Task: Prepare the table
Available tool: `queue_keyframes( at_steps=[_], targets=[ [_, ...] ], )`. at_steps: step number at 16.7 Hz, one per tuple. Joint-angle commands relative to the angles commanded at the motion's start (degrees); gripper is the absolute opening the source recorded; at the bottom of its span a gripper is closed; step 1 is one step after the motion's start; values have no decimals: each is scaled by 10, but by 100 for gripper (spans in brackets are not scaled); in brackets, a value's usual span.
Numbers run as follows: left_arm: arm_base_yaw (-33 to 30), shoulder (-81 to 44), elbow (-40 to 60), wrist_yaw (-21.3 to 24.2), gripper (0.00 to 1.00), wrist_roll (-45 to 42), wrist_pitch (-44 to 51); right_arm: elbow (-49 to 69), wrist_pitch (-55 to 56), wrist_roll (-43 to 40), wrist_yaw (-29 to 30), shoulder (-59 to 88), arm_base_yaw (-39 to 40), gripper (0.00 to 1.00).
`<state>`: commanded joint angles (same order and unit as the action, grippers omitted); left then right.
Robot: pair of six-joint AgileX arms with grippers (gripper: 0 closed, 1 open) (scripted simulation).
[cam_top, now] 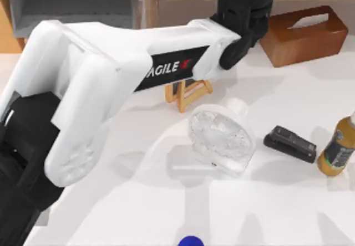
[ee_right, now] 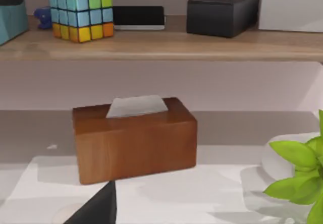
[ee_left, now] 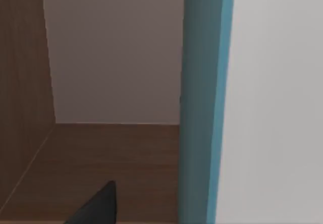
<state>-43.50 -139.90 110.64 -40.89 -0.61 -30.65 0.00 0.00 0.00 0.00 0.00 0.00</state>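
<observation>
Top view shows the table (cam_top: 166, 213) as a broad, smooth white surface carrying everything else. My left arm (cam_top: 111, 74), glossy white shells with a black band, stretches from the near left corner diagonally toward the far edge, and its dark wrist reaches into the wood-and-grey shelf unit (cam_top: 166, 2) standing there. Whether that pincer is released or clenched I cannot tell.

Near the middle of the table lies a clear, faceted glass-like vessel (cam_top: 222, 141), tipped on its side. Just beyond it, toward the far edge, stands a small pale wooden stand (cam_top: 187, 93) of thin slats. A flat black stapler-like object (cam_top: 289, 144) lies toward the right edge, and beside it, at that edge, is an amber bottle (cam_top: 337, 152) with a dark label. A brown wooden tissue box (cam_top: 304, 34), blocky with a slot on top, sits at the far right. A blue round thing (cam_top: 191, 241) peeks in at the near edge.

Left wrist view adds a wood-grained compartment and a teal upright panel (ee_left: 204, 103), with one dark fingertip (ee_left: 98, 206).

Right wrist view faces the tissue box, a white sheet poking out. On the shelf board above it rest a colourful puzzle cube (ee_right: 81, 14), a black tissue box (ee_right: 222, 13) and a white box (ee_right: 292, 9); green leaves (ee_right: 300, 176) enter nearby. The right pincer's state cannot be told.
</observation>
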Motion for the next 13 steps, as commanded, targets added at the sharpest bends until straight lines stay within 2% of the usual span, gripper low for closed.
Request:
queue_keyframes(
  at_steps=[1,13],
  targets=[
    [0,0,0,0,100,0,0,0,0,0,0,0,0,100],
    [0,0,0,0,10,0,0,0,0,0,0,0,0,100]
  ],
)
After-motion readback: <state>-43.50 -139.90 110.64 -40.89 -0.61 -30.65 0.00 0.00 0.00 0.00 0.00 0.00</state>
